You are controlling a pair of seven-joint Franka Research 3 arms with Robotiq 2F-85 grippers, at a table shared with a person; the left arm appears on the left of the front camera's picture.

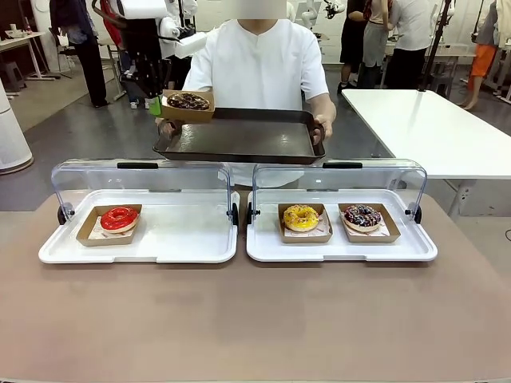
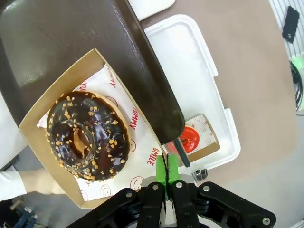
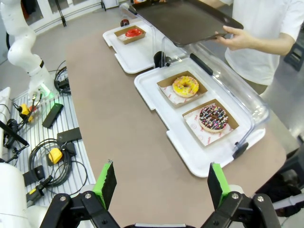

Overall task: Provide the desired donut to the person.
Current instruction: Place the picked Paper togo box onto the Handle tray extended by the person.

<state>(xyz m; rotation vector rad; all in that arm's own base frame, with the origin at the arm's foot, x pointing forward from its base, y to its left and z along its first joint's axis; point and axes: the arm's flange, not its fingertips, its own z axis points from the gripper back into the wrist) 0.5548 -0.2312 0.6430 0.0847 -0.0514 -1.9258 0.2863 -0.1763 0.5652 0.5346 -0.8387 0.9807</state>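
- our left gripper [image 2: 167,164] pinches the edge of the paper box [image 2: 52,102], chocolate donut [image 2: 88,135] inside — half over the rim of the dark tray [image 1: 239,140].
- if we release now, the box may tip off that rim.
- the left wrist view shows the overhang; the front view shows the person [image 1: 259,64] holding the tray with both hands.
- our right gripper [image 3: 161,183] stands wide, empty.

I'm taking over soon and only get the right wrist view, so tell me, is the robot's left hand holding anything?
Observer: Yes, the left hand is shut on the edge of a cardboard box with a chocolate donut in it.
Operator: Where is that box?
Observer: In the front view, over the left corner of the dark tray that the person holds. Whether it touches the tray, I cannot tell.
Operator: Any topping?
Observer: Small nut pieces on the glaze.
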